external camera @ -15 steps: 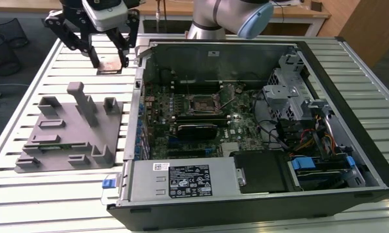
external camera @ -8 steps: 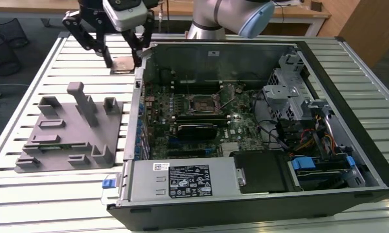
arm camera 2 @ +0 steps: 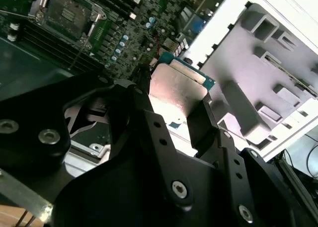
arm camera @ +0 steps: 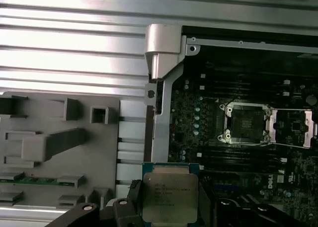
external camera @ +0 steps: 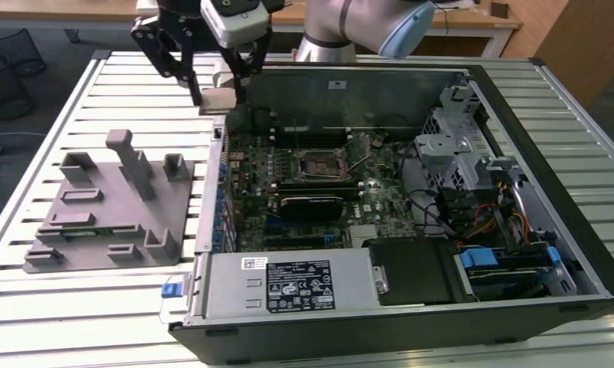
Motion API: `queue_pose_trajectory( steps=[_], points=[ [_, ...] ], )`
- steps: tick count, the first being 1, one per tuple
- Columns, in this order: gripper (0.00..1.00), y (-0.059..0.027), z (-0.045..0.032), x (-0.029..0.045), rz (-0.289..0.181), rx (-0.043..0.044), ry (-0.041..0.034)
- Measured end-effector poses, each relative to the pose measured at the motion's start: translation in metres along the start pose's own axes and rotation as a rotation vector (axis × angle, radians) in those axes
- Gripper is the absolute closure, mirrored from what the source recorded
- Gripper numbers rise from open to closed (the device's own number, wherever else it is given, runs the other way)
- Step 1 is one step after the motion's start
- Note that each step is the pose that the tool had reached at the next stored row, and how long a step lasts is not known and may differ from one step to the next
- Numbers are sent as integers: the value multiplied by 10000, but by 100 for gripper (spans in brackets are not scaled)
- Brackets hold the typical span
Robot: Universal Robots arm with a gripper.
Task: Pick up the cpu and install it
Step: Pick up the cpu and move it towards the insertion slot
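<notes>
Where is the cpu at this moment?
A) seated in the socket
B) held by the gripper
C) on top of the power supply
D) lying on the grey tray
B: the gripper clamps the cpu by its edges, and the socket is open and empty.

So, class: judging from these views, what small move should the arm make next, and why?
Probably carry the cpu sideways toward the open socket: the gripper holds it raised near the case wall, not yet above the socket.
</notes>
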State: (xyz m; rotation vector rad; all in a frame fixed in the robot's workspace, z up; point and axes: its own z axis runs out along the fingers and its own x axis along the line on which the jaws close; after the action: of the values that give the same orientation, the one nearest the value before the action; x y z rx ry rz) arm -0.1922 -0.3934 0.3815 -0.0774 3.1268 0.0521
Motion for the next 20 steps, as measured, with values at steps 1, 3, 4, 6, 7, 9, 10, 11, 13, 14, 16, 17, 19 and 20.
queue_pose_trajectory(
  steps=[1, 3, 4, 6, 7, 9, 10, 11, 13, 14, 16, 17, 19, 20],
  points=[
    [46, 6, 3, -38, 0, 0, -1],
    [46, 17, 7, -117, -2, 0, 0],
    [46, 22, 9, -152, -2, 0, 0],
    [46, 31, 15, -236, 0, 0, 0],
    [46, 35, 18, -281, 0, 0, 0],
    [46, 38, 24, -372, -2, 0, 0],
    [46, 38, 26, -416, 0, -2, 1],
    [46, 37, 30, -462, 0, -4, 0],
    [46, 35, 36, -552, 0, -7, 0],
    [46, 35, 40, -598, 0, -7, 0],
    [46, 34, 46, -684, -2, -8, 0],
    [46, 33, 49, -727, 0, -7, 0],
    [46, 30, 54, -812, -2, -8, -1],
    [46, 28, 57, -852, -1, -8, 0]
  ],
)
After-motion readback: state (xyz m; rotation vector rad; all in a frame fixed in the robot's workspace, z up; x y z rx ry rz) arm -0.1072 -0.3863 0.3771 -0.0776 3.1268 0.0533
